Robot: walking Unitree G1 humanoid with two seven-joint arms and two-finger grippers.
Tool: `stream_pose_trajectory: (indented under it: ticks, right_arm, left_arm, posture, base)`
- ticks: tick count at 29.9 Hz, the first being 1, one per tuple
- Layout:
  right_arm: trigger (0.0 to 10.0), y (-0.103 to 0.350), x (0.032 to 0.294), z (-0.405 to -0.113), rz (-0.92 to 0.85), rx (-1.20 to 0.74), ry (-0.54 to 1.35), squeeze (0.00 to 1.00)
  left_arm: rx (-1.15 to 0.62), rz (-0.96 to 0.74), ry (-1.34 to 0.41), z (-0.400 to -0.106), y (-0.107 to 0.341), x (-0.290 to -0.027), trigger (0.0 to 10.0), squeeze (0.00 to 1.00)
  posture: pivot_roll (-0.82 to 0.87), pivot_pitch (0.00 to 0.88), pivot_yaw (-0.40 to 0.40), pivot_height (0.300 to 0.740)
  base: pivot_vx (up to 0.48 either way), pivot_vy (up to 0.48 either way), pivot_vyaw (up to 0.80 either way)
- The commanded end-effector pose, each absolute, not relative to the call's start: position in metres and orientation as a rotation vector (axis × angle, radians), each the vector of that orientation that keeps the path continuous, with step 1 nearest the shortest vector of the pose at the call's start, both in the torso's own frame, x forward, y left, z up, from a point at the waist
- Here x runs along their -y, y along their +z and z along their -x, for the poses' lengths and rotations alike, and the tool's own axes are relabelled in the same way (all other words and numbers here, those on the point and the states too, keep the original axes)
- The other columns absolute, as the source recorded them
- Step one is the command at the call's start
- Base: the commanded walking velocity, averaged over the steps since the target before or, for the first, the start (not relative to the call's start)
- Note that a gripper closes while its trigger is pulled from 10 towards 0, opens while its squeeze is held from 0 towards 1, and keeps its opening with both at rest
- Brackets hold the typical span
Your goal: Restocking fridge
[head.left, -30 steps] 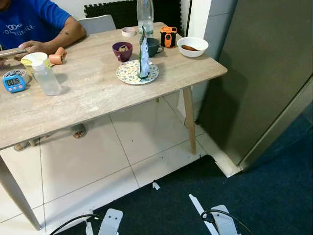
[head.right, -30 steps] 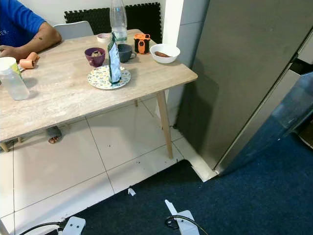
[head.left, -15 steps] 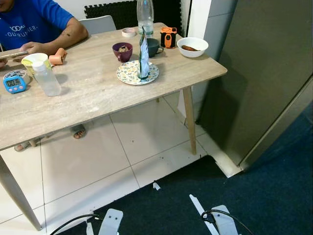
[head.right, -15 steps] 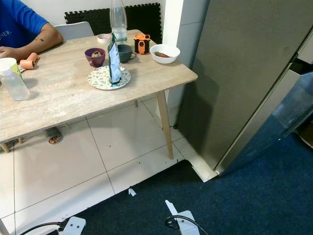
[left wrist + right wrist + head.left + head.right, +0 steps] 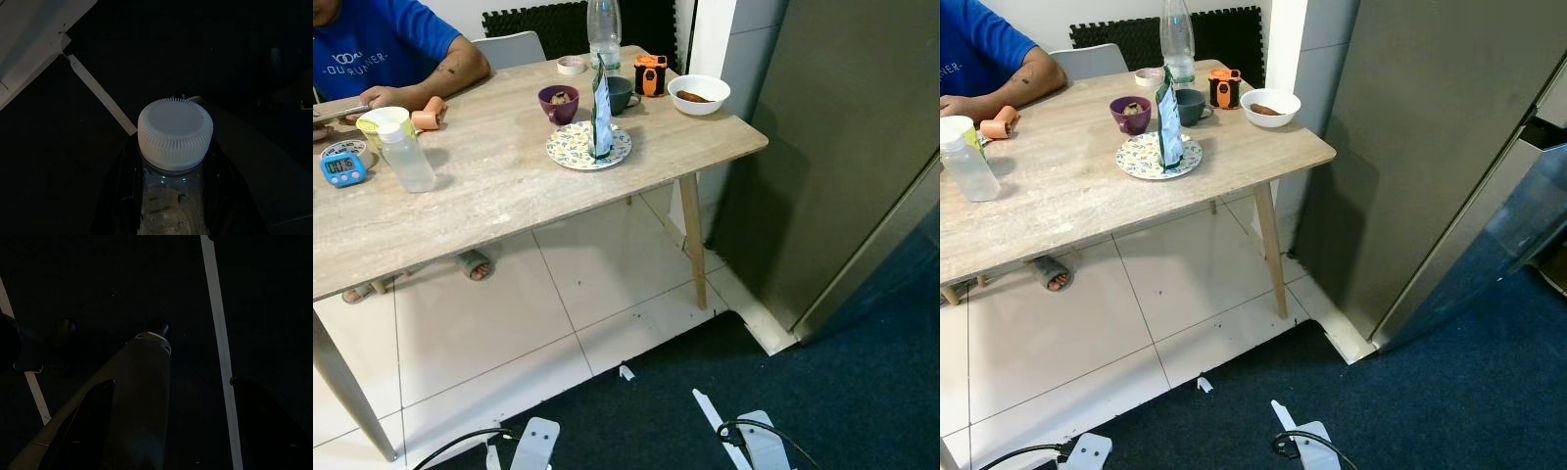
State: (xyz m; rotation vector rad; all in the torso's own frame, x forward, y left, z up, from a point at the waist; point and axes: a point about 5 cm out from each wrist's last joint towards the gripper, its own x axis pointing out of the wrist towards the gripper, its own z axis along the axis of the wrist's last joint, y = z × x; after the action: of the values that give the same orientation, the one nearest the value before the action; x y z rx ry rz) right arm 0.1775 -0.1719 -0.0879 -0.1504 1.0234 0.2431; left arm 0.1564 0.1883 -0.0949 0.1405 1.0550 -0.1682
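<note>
left pincer (image 5: 171, 196) clenched on bottle (image 5: 174, 147) | right pincer (image 5: 168, 426): grip unclear | fridge (image 5: 1430, 147) ahead

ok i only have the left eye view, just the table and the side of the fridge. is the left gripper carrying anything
Observer: Yes. In the left wrist view the left gripper is shut on a clear bottle with a white ribbed cap.
Operator: and the right one
Observer: The right wrist view is very dark. A long pale object lies by the right gripper; I cannot tell what it is or whether it is held.
Operator: fridge door open
Observer: The right eye view shows a glossy panel angled out past the grey fridge. It may be the door, but I cannot be sure.
</note>
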Motion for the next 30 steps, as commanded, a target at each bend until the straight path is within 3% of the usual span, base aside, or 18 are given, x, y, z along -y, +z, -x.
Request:
stream_pose_trajectory:
  ticks: [1, 30]
  right_arm:
    - [10.0, -0.0922, 0.1751, -0.1677, 0.147, -1.062, 0.238, 0.00]
    - [10.0, -0.0929, 0.1766, -0.1659, 0.129, -1.064, 0.216, 0.00]
  left_arm:
    - [-1.090, -0.078, -0.265, -0.1465, -0.1008, -0.1631, 10.0, 0.00]
    - [-1.091, -0.063, -0.257, -0.1450, -0.1012, -0.1639, 10.0, 0.00]
  posture:
    - [-0.02, 0.097, -0.036, 0.740]
    - [-0.03, 0.124, -0.032, 0.740]
  base:
    - [0.000, 0.000, 0.00]
    - [0.000, 0.000, 0.00]
